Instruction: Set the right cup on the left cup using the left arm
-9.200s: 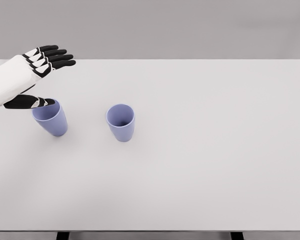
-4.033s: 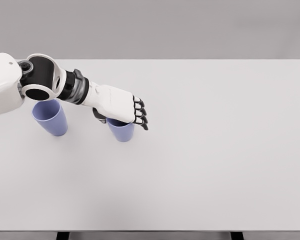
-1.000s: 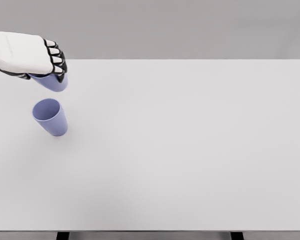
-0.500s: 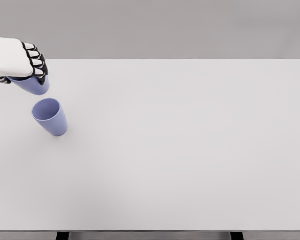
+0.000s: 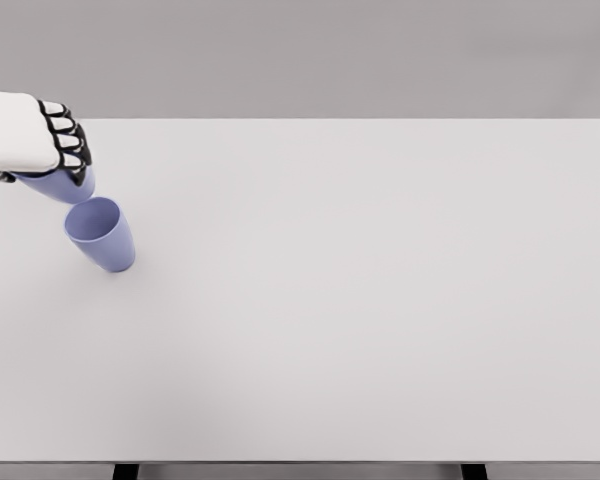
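Observation:
One lilac cup (image 5: 102,235) stands upright on the white table (image 5: 360,290) at the left, its mouth open to the camera. My left hand (image 5: 40,150) comes in from the left edge and is shut on a second lilac cup (image 5: 62,186), gripping it from above. Only the lower part of that held cup shows under the fingers (image 5: 68,142). The held cup hangs just up and left of the standing cup's rim, its bottom nearly touching the rim in the picture. My right arm does not show.
The table's far edge runs across the top, and its near edge lies along the bottom of the picture. Nothing else lies on the tabletop.
My left hand has carried the held cup left and then down over the last second, so it now hangs close above the standing cup's upper left rim.

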Controlling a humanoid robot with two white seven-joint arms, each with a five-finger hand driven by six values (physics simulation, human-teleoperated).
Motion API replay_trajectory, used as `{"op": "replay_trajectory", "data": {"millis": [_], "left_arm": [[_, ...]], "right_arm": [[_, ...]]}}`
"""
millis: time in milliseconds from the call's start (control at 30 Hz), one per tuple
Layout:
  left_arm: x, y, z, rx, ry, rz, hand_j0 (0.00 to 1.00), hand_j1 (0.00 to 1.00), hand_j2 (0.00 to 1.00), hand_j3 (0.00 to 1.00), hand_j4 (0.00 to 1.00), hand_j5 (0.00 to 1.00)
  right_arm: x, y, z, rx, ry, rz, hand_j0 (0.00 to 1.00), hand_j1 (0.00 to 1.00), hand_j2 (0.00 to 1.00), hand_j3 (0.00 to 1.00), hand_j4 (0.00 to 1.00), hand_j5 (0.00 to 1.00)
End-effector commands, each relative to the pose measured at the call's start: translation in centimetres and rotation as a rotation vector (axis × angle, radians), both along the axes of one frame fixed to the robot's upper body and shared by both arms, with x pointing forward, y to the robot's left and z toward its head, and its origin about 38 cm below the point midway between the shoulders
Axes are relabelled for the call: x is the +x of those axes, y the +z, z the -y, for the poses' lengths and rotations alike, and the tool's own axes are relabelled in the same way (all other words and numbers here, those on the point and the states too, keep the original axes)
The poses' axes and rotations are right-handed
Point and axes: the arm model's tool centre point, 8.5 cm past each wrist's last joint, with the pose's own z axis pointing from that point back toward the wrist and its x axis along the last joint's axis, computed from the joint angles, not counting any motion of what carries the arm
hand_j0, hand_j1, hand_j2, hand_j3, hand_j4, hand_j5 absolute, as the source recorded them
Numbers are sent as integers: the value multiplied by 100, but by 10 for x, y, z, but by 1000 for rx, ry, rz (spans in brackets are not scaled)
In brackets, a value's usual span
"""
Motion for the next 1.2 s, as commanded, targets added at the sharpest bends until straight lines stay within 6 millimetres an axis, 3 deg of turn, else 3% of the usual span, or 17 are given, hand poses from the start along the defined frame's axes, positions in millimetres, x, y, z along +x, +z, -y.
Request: {"op": "replay_trajectory", "data": {"millis": [0, 1033, 1167], "left_arm": [[-4, 1, -4, -3, 8, 4, 56, 56, 56, 56, 56, 56], [-10, 3, 1, -101, -1, -49, 55, 55, 55, 55, 55, 55], [-10, -5, 0, -108, 6, -72, 55, 55, 55, 55, 55, 55]], "right_arm": [[0, 0, 0, -1, 0, 0, 100, 100, 100, 100, 100, 100], [0, 0, 0, 1, 0, 0, 100, 100, 100, 100, 100, 100], [0, 0, 0, 1, 0, 0, 100, 100, 100, 100, 100, 100]]}}
